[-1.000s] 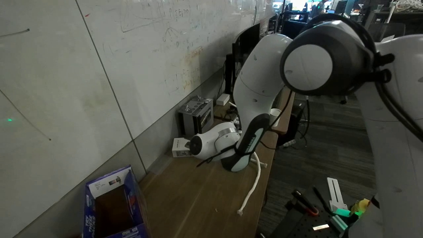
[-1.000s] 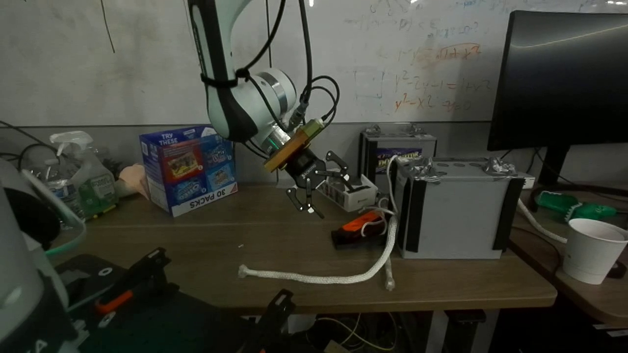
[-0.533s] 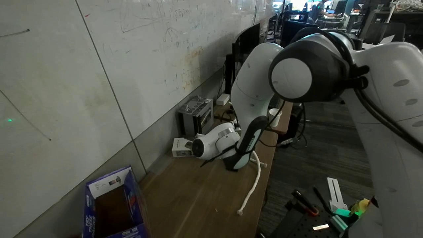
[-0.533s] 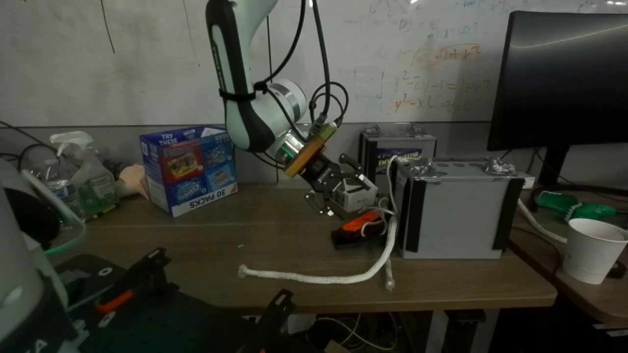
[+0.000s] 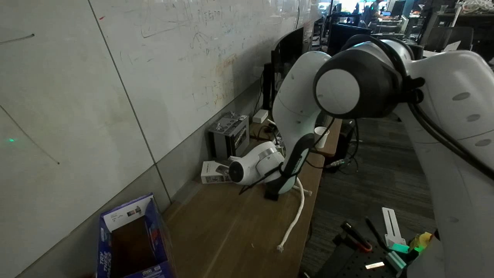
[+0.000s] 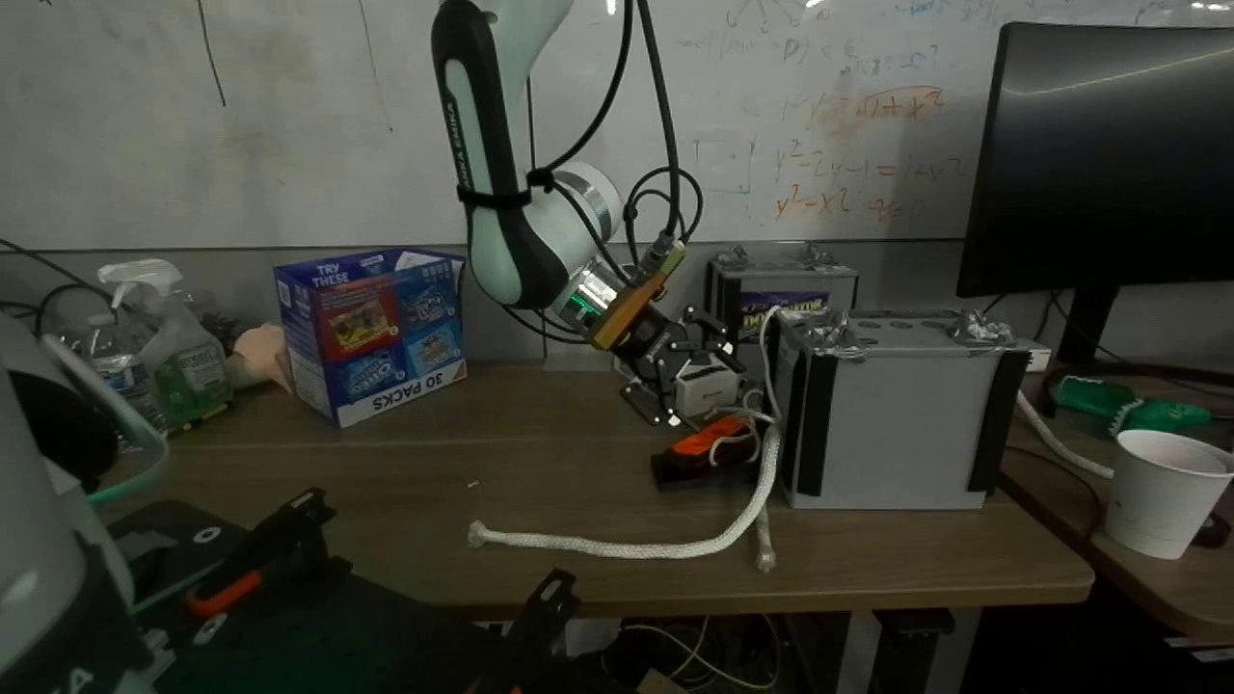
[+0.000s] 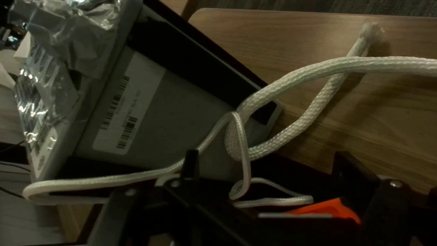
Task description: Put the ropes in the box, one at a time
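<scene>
A thick white rope [image 6: 627, 549] curves over the front of the table, one end pointing left; the wrist view shows it bent double [image 7: 307, 77]. The thinner white rope [image 7: 243, 147] loops down from the grey unit and coils over an orange-and-black object. My gripper [image 6: 706, 391] is tilted above that object, left of the unit. In the wrist view its fingers [image 7: 190, 165] stand wide apart, with the thin rope's loops showing beyond and between them, not gripped. The purple-blue box [image 6: 371, 333] stands upright at the back left, its open top and brown inside visible in an exterior view [image 5: 105, 247].
The grey unit [image 6: 901, 424] rises close to the gripper's right. An orange-and-black object [image 6: 696, 445] lies below the jaws, and a small white carton [image 5: 210, 172] sits behind. A spray bottle [image 6: 188, 357] is left of the box; a paper cup [image 6: 1166, 496] stands far right.
My gripper has moved right, towards the grey unit and the thin rope, and slightly lower. Its jaws have stayed open. The ropes and the box have not moved.
</scene>
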